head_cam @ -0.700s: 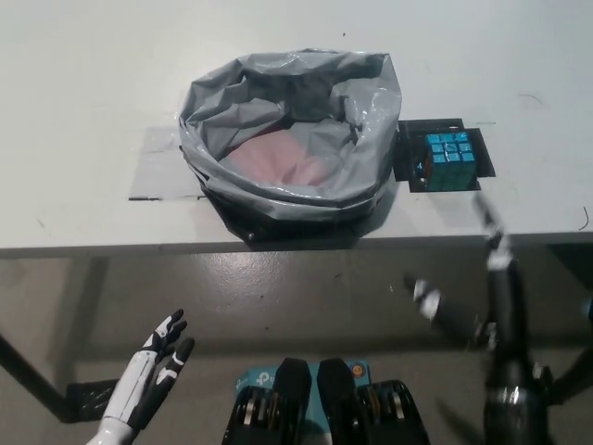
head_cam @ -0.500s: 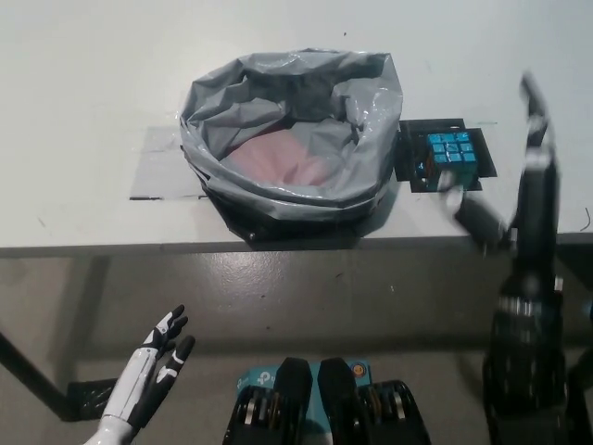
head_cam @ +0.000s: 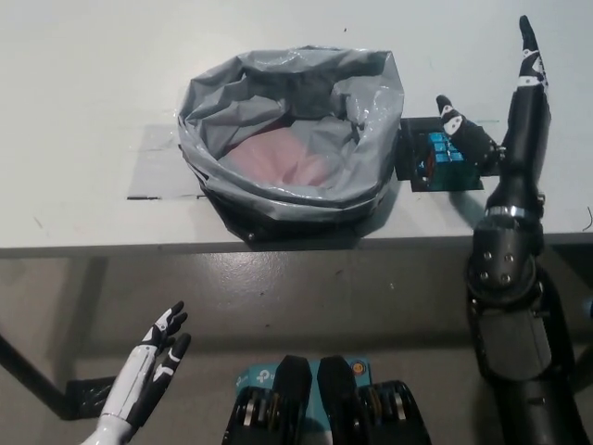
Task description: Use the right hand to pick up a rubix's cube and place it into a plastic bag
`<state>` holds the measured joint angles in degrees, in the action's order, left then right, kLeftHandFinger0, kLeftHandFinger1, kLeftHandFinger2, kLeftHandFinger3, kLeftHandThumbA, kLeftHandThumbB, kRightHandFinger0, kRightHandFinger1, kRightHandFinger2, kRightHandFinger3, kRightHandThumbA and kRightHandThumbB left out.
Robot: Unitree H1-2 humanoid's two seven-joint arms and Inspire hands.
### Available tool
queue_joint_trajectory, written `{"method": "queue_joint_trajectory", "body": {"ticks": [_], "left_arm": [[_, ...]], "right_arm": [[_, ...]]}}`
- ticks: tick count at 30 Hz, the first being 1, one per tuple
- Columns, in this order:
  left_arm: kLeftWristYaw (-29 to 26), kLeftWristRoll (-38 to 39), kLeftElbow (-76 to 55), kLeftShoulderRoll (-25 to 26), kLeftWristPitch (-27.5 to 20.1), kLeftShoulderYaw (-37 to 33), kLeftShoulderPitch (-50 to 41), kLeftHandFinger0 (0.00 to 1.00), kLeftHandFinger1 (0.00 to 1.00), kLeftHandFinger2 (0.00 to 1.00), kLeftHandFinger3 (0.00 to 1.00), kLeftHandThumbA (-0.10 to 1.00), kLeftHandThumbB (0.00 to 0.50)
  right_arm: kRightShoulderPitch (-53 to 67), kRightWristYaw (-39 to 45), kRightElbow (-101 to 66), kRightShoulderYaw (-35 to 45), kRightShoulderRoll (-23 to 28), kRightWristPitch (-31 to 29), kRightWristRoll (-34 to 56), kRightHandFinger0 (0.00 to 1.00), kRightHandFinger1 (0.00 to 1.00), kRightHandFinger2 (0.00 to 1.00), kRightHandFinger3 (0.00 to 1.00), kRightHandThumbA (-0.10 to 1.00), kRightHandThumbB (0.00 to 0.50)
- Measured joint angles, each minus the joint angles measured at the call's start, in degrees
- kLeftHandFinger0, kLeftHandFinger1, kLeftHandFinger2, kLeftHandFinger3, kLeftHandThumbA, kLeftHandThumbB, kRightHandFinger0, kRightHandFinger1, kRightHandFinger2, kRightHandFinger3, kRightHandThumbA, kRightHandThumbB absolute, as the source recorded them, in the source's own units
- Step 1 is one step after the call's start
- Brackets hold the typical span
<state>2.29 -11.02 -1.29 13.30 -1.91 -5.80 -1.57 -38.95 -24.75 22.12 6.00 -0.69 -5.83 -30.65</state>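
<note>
A rubix's cube (head_cam: pixel 443 154) with glossy teal-blue squares on top sits on a black mat (head_cam: pixel 408 139) near the table's front edge, toward its right end. It is just beside an open grey plastic bag (head_cam: pixel 199 148) with pink showing at its bottom. The black right hand (head_cam: pixel 508 139) is well above the table with fingers spread wide, gripping nothing. The white left hand (head_cam: pixel 153 357) rests low, in front of the front edge, with fingers apart. The table (head_cam: pixel 83 74) is white, and a grey floor (head_cam: pixel 306 287) shows below it.
</note>
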Motion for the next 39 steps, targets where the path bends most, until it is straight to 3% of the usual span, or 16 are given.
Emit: {"method": "queue_joint_trajectory", "body": {"ticks": [9, 18, 39], "left_arm": [[0.0, -0.2, 0.0, 0.0, -0.2, 0.0, 0.8, 1.00, 1.00, 1.00, 1.00, 1.00, 0.088], [0.1, -0.4, 0.0, 0.0, -0.3, 0.1, 0.8, 1.00, 1.00, 1.00, 1.00, 1.00, 0.091], [0.5, -1.0, 0.0, 0.0, -0.3, 0.2, 0.9, 1.00, 1.00, 1.00, 1.00, 1.00, 0.085]], "right_arm": [[-2.8, -1.0, 8.8, 0.3, 0.5, 1.0, 3.0, 1.00, 1.00, 1.00, 1.00, 0.79, 0.412], [-2.9, -0.9, 12.2, 0.2, 0.6, 1.0, 6.4, 1.00, 1.00, 1.00, 1.00, 0.78, 0.452], [-6.1, -1.6, 25.9, -1.0, 1.5, 1.4, 8.6, 1.00, 1.00, 1.00, 1.00, 0.76, 0.485]]}}
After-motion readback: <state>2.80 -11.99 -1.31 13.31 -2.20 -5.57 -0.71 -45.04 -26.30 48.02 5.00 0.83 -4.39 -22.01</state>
